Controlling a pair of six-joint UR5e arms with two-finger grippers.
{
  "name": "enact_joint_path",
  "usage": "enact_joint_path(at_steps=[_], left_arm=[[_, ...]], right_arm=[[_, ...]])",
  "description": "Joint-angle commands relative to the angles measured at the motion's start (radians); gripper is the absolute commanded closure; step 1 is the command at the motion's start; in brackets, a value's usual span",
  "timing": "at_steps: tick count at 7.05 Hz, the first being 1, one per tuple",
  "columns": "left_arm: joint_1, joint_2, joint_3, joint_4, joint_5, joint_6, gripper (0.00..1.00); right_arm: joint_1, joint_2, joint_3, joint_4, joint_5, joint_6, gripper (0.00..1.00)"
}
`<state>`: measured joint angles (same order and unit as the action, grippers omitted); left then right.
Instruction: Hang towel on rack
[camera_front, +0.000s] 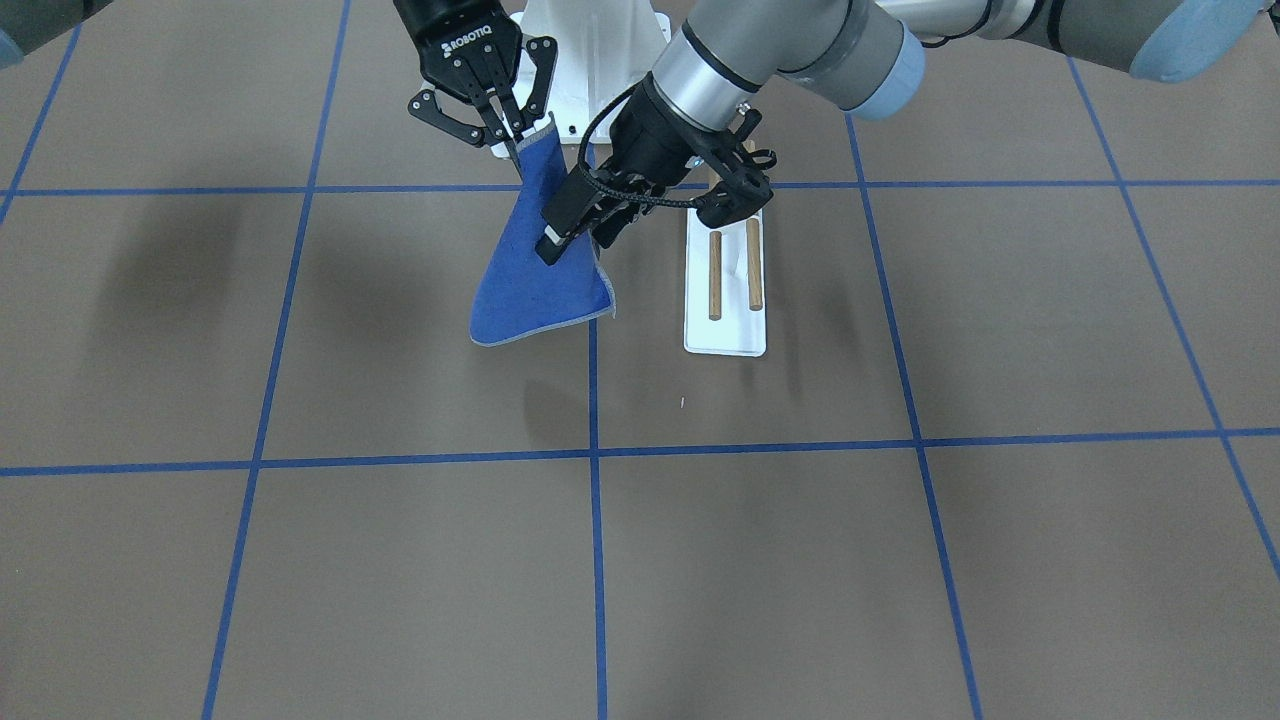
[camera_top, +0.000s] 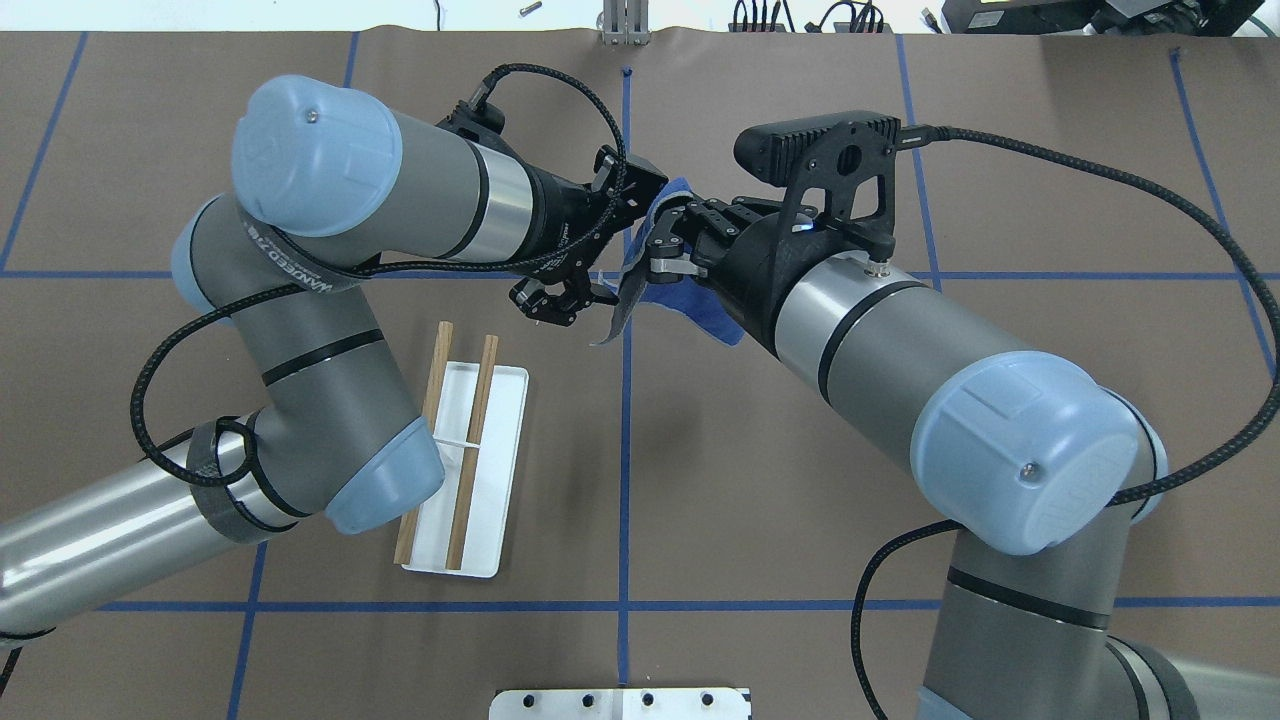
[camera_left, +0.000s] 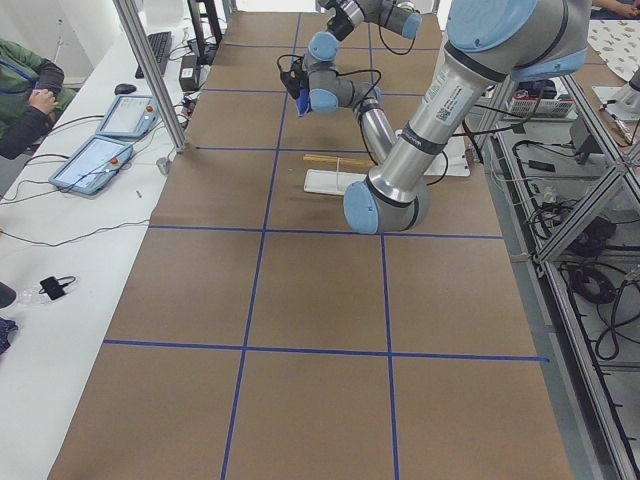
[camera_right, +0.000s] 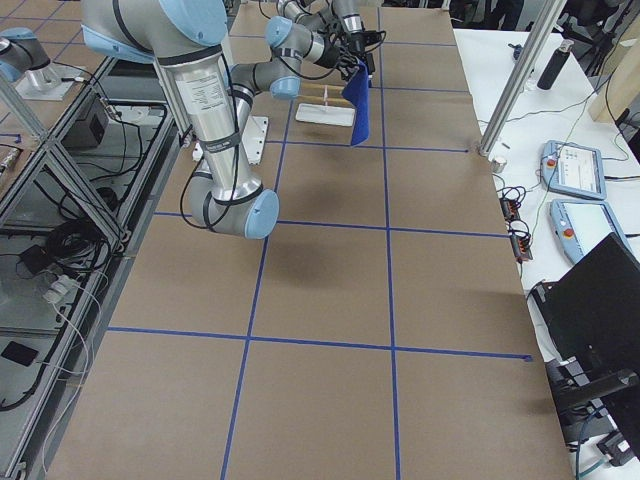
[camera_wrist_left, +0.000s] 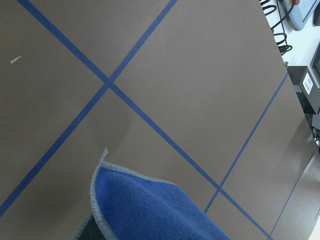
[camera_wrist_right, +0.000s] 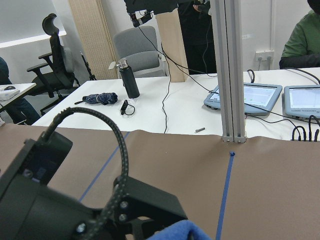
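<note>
The royal-blue towel (camera_front: 535, 280) hangs in the air from its top corner, which is pinched in my shut right gripper (camera_front: 518, 140). It spreads downward, with both lower corners loose. My left gripper (camera_front: 582, 238) is at the towel's edge on the rack side, about halfway down. Its jaws look apart around that edge. In the overhead view the two grippers, left (camera_top: 570, 297) and right (camera_top: 648, 248), face each other with the towel (camera_top: 700, 310) between them. The rack (camera_front: 725, 340) stands on the table beside the towel, and its two wooden dowels (camera_front: 715, 275) are bare. The left wrist view shows a towel fold (camera_wrist_left: 150, 210).
The white bolted pedestal (camera_front: 590, 50) stands behind the grippers. The left arm's elbow (camera_top: 380, 480) hangs over the near end of the rack (camera_top: 505, 440). An aluminium post (camera_wrist_right: 232, 70) stands at the table's far edge. Blue tape lines cross the brown table.
</note>
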<state>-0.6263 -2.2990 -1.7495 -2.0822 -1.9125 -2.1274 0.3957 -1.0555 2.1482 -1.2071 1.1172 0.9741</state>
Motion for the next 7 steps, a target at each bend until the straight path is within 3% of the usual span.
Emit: enact_joint_path(at_steps=[1,2,5,6,7], left_arm=[[0.0,-0.008,-0.001,-0.021,0.003,-0.032,0.56],[0.0,-0.007,-0.001,-0.036,0.003,-0.031,0.96],[-0.003,-0.005,-0.002,-0.055,0.036,-0.019,1.0],[-0.006,-0.005,-0.002,-0.055,0.047,-0.005,1.0],[-0.009,-0.004,-0.002,-0.053,0.055,-0.003,1.0]], right_arm=[[0.0,0.003,0.001,0.0,-0.002,0.0,1.0],[0.0,0.003,0.002,0.0,-0.002,0.0,1.0],[0.0,0.0,0.007,0.001,0.0,0.0,1.0],[-0.012,-0.001,0.027,0.001,0.001,0.009,0.8],[-0.021,-0.004,0.029,0.0,0.007,0.062,0.25]])
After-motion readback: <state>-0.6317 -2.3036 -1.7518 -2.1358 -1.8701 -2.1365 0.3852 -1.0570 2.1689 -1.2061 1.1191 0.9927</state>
